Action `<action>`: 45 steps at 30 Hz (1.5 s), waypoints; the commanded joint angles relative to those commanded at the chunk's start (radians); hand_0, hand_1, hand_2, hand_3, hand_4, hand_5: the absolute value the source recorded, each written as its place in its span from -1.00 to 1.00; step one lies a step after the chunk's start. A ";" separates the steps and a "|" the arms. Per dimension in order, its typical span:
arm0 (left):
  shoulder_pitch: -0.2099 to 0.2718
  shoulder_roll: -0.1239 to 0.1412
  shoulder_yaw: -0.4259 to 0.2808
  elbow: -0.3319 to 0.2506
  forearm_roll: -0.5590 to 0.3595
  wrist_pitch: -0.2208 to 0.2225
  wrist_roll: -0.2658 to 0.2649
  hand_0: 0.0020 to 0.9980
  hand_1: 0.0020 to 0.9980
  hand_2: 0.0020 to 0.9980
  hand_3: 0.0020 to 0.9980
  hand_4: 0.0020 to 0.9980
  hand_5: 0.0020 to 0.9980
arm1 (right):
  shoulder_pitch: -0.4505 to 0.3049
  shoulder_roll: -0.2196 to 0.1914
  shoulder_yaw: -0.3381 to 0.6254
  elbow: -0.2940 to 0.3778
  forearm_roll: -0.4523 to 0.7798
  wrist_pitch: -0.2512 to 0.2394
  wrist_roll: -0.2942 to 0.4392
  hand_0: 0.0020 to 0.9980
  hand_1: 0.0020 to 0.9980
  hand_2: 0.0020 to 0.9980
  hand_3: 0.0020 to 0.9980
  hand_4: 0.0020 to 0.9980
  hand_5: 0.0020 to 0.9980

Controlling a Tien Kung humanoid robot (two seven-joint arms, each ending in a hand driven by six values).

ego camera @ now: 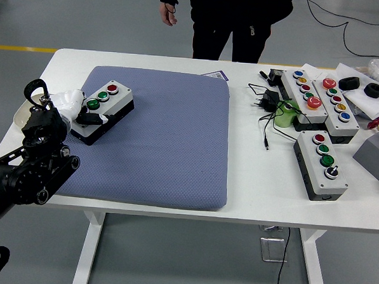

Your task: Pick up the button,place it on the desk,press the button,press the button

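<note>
Evidently the left hand [83, 114] grips the button box [103, 109] at left of frame, set on the pad [170, 141], not yet released; both presses remain.

My view is evenly and brightly lit, with soft light that seems to come from overhead. The white surface [181, 62] reads clean without blown-out glare. Just right of my fingers [92, 118], the blue mat [170, 141] shows its fine weave sharply, so focus holds well there. Shadows are faint: a thin dark line under the mat's near edge, and a soft one beneath the button box [106, 102] beside my fingers. My own arm [19, 171], nearest the camera, is dark and loses detail in its blacks. Far to the right of my fingers, the cables [267, 117] stay crisp. Straight edges bow only slightly toward the frame's borders.
</note>
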 joint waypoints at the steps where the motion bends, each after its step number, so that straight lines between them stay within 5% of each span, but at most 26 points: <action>1: 0.000 0.001 0.001 0.003 0.003 -0.014 -0.016 -0.98 -0.87 -0.72 -0.61 -1.00 -1.00 | 0.000 0.000 0.000 0.000 0.000 0.000 0.000 0.50 0.41 0.43 0.17 -0.64 -0.73; 11: 0.012 0.009 0.006 -0.007 0.000 -0.037 -0.168 -1.00 -0.90 -0.76 -0.62 -1.00 -1.00 | 0.001 0.000 0.003 0.000 -0.002 0.000 0.001 0.50 0.41 0.43 0.17 -0.64 -0.73; 18: 0.003 0.030 0.032 -0.023 0.012 -0.099 -0.420 -1.00 -0.91 -0.76 -0.63 -1.00 -1.00 | 0.001 0.001 0.008 0.000 -0.005 -0.002 0.001 0.50 0.41 0.43 0.17 -0.64 -0.73; 28: -0.010 0.057 0.112 -0.061 0.065 -0.113 -0.595 -1.00 -0.89 -0.76 -0.63 -1.00 -1.00 | -0.002 0.001 0.009 0.000 -0.007 -0.001 -0.002 0.50 0.41 0.43 0.17 -0.64 -0.73; 35: -0.013 0.096 0.218 -0.102 0.077 -0.040 -0.670 -0.98 -0.87 -0.74 -0.62 -1.00 -1.00 | -0.003 0.000 0.005 0.000 -0.010 0.000 -0.004 0.50 0.41 0.43 0.17 -0.64 -0.73; 45: -0.022 0.120 0.278 -0.126 0.052 0.043 -0.727 -0.97 -0.86 -0.73 -0.62 -0.99 -1.00 | -0.004 -0.001 0.001 0.000 -0.011 0.001 -0.003 0.50 0.41 0.43 0.17 -0.64 -0.73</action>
